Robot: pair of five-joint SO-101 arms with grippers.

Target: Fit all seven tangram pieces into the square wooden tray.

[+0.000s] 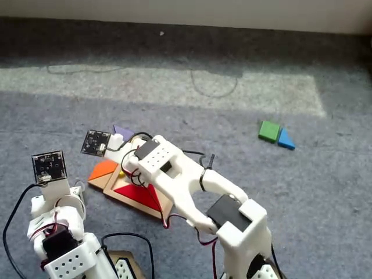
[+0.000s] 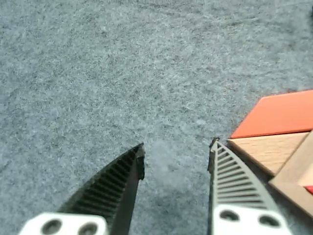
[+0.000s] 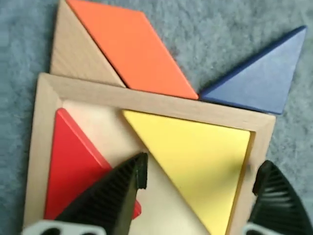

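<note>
Right gripper [image 3: 201, 169] is open astride the yellow triangle [image 3: 195, 152] lying in the tray [image 3: 146, 100], left gripper [image 2: 177, 145] open over bare carpet [image 2: 98, 73]; risk: a closing finger snags the rim, dragging the tray and jolting the red triangle [image 3: 73, 166] inside.

Open: grey carpet [image 1: 279, 186] from the square wooden tray [image 3: 146, 100] to the far green square block [image 1: 269, 131] and light blue triangle [image 1: 286, 140]; a bare strip of tray floor between red triangle [image 3: 73, 161] and yellow triangle [image 3: 195, 156].
Blocked: white right arm [image 1: 186, 180] overhangs the tray; orange parallelogram [image 3: 132, 49], plain wooden triangle [image 3: 73, 58] and dark blue triangle [image 3: 259, 73] (possibly purple) crowd one outer rim.
</note>
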